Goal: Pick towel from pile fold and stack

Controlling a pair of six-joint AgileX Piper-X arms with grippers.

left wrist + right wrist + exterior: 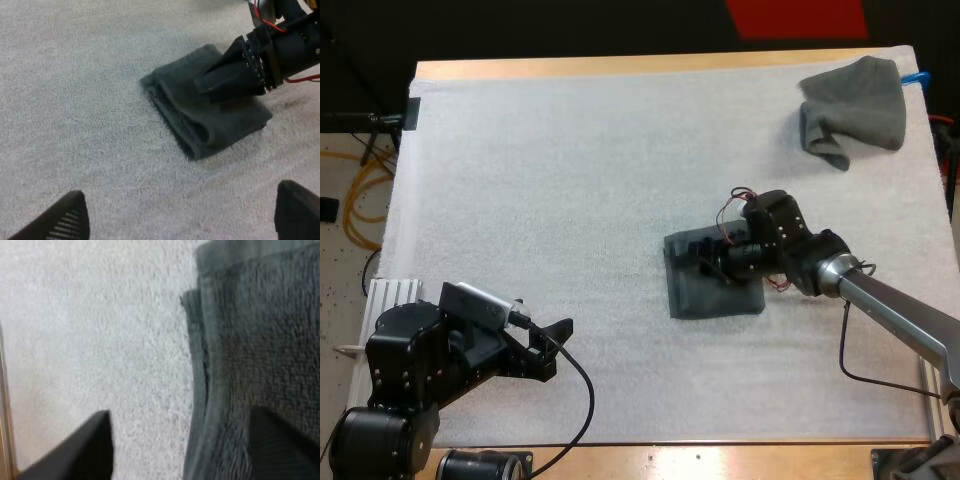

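Towel work sits mid-mat: the folded towel (pixel 705 297) lies flat as a rough square on the white mat (pixel 570 180), a little right of centre, with its layered fold edge showing on the near-left side in the left wrist view (pixel 220 125). The right gripper (pixel 703 258) reaches in from the right and is low over the far part of this towel. In the right wrist view its fingers stand spread: one finger (pixel 92 447) is over bare mat just beside the towel's edge, and the other (pixel 285 445) is over the towel's cloth (pixel 250 340). They pinch nothing. From the left wrist view the right gripper (pixel 210 82) hovers just above the top of the folded towel.

The left gripper (pixel 555 348) hovers at the near left of the mat, well apart from both towels. Its two fingers are set wide apart over bare mat (pixel 175 220), clear of anything.

A crumpled towel (pixel 855 105), dark grey-green, sits bunched at the far right corner of the mat, well apart from the folded one. The wooden table (pixel 620 68) shows as a strip along the mat's far edge.
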